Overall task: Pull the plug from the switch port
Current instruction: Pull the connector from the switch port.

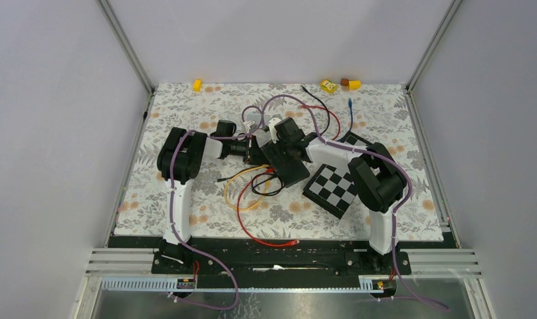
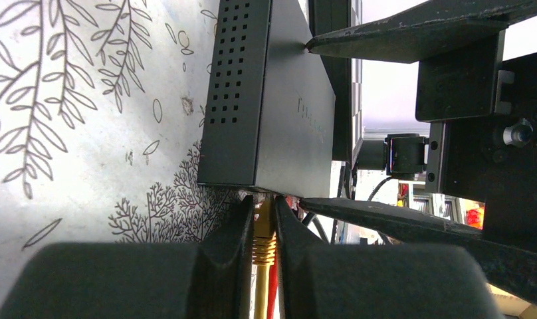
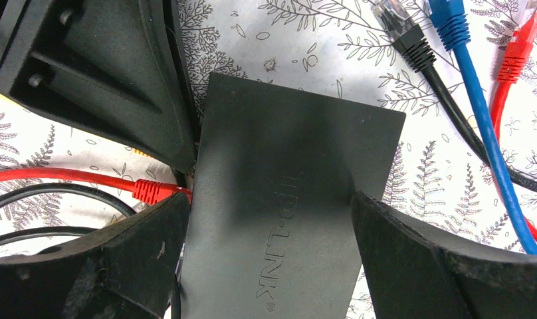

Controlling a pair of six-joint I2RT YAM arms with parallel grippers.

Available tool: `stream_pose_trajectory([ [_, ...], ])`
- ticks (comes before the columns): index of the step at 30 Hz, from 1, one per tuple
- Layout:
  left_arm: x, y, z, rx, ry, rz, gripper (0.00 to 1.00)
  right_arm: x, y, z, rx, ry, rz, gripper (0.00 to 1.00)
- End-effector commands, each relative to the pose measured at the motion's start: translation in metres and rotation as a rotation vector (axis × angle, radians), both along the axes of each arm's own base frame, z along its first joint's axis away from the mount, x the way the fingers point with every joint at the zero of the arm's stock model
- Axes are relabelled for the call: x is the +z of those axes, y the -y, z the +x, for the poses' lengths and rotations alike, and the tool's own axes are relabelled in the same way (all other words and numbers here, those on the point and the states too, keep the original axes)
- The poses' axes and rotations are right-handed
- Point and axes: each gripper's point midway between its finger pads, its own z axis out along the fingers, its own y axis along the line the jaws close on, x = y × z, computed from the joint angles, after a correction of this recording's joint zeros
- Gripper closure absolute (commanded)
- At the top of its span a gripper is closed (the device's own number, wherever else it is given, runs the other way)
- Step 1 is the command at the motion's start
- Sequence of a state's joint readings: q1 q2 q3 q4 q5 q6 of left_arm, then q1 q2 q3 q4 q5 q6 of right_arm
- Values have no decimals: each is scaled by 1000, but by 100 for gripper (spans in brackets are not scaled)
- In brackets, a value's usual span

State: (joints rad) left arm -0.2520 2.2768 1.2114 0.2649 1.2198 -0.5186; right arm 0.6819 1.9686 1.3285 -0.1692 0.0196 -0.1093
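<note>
Near the middle of the tabletop, the black TP-Link switch point(image 1: 286, 158) is straddled by the open right gripper point(image 3: 269, 206), one finger at each long side. The yellow plug point(image 2: 264, 243) is pinched between the nearly closed fingers of the left gripper point(image 2: 264, 214), its tip meeting the switch's port face. A red plug point(image 3: 149, 191) is seen beside that face.

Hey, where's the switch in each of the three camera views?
Top external: switch at the centre.
Left wrist: upper middle, just above the left gripper.
Right wrist: centre to bottom.
Shared landmark: the right gripper straddling the switch, also seen from the left wrist.
</note>
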Motion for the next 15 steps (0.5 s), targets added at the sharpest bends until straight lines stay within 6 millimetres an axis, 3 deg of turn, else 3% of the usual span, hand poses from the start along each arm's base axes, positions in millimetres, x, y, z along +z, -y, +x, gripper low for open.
stream_pose_trajectory([
  [1,-54,-12,-13,49,-43,140,100,-8,7,7,-23,28,-62,4],
  [15,-31,-13,-11,67,26,83,100,-13,18,15,-39,33,-97,4],
])
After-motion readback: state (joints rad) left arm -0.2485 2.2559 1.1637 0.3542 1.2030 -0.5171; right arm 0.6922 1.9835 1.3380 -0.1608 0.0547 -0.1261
